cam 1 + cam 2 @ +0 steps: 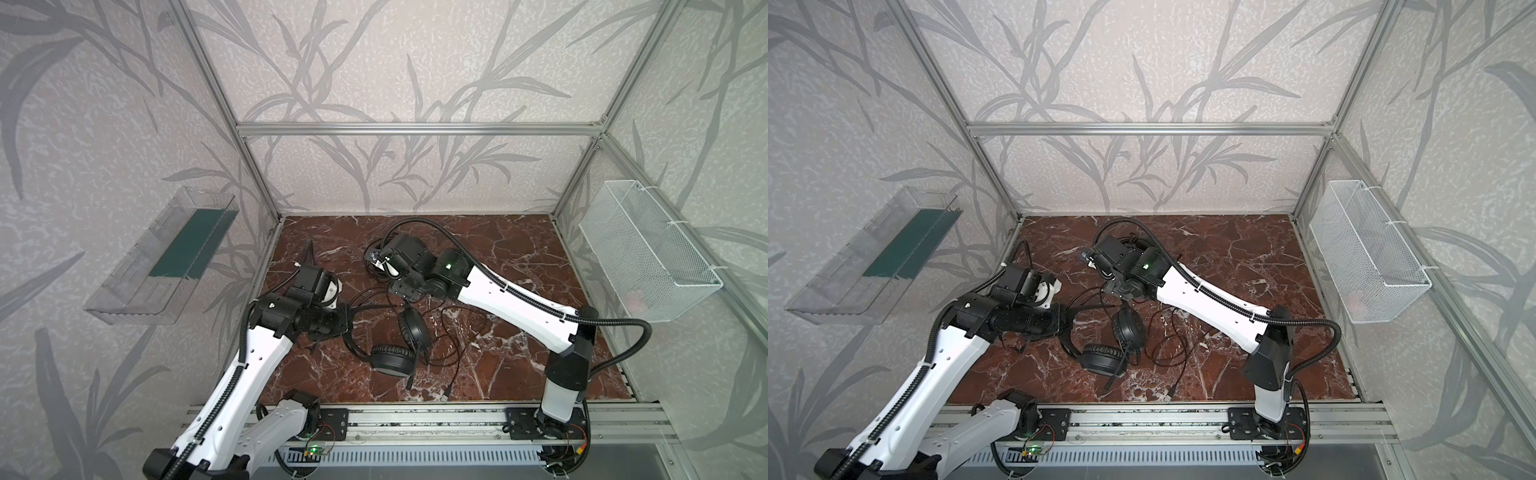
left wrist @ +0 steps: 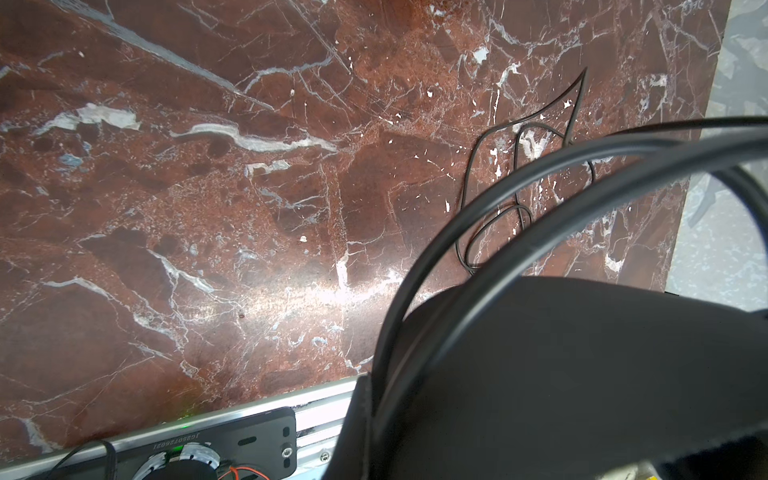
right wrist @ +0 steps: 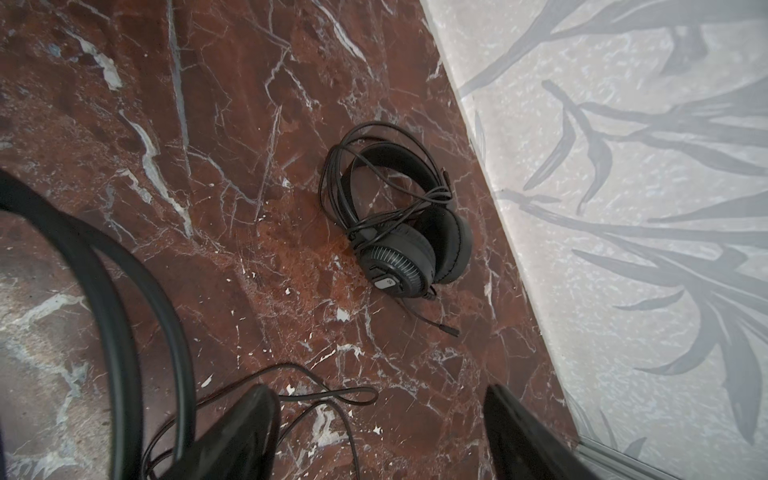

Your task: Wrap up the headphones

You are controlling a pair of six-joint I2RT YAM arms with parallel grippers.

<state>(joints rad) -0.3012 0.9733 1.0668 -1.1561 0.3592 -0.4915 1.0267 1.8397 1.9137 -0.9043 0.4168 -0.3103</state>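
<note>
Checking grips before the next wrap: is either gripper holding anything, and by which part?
The left gripper is shut on the unwrapped headphones, gripping them by the headband. The right gripper is open and holds nothing.

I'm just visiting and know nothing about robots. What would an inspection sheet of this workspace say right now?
Surface: red-brown marbled tabletop, no spills seen.
Job's things: near headset lies mid-table with its cord loose; far headset lies near a wall, cord wound round its headband.
Clutter: nothing seen.
Pincers: left pincer shut, apparently on the near headset's headband; right pincer open, holding nothing.
Cables: loose cord loops across the table; black hoses run along both arms.
Surroundings: clear bin on the left wall, white mesh basket on the right wall, leaf-patterned panels all round.
</note>
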